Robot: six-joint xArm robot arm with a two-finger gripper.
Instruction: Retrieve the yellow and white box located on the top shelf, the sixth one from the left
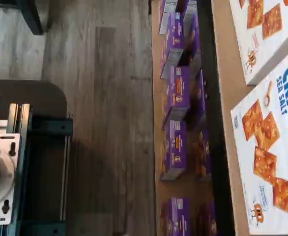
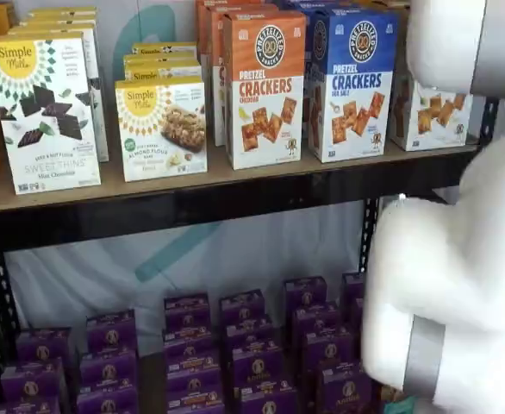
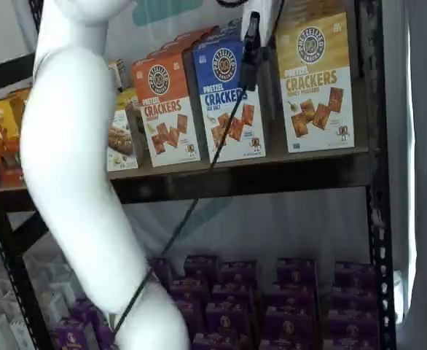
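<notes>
Yellow and white box (image 3: pixel 317 84) stands untouched at the top shelf's (image 3: pixel 272 179) right end, claw (image 3: pixel 253 33) above, grip state unclear.

yellow and white box (image 3: pixel 317 80) front face unobstructed, blue-and-white box (image 3: pixel 230 98) just beside it on one side, black upright (image 3: pixel 370 87) close on the other, gripper (image 3: pixel 251 44) fronting the blue-and-white box
</notes>
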